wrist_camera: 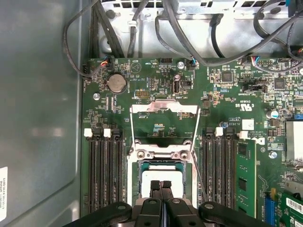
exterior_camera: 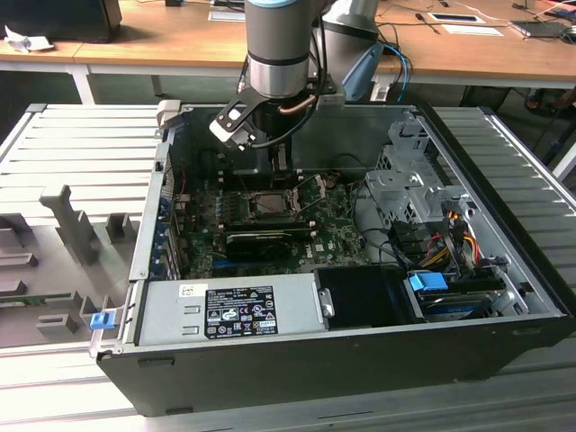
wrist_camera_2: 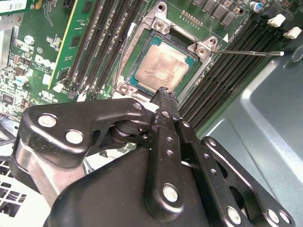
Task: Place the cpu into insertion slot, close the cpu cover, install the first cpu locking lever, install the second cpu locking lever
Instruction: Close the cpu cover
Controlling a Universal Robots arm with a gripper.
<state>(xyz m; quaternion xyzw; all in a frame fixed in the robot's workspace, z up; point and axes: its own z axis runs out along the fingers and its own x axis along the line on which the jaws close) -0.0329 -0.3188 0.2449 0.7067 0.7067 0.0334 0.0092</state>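
The cpu lies flat in the insertion slot, its dull silver top facing up; the first wrist view also shows the cpu seated in the slot. The cpu cover, a thin silver frame, is swung open and lies back past the slot over the green board. My gripper is shut with nothing in it, its fingertips just above the chip's near edge. A thin locking lever sticks out to one side, unlatched. In the exterior view my gripper hangs over the slot inside the open case.
Black memory slots flank the socket on both sides. A green memory module sits in front of it, with a grey power supply nearer the camera. Cables and a drive cage crowd the exterior view's right. Case walls enclose everything.
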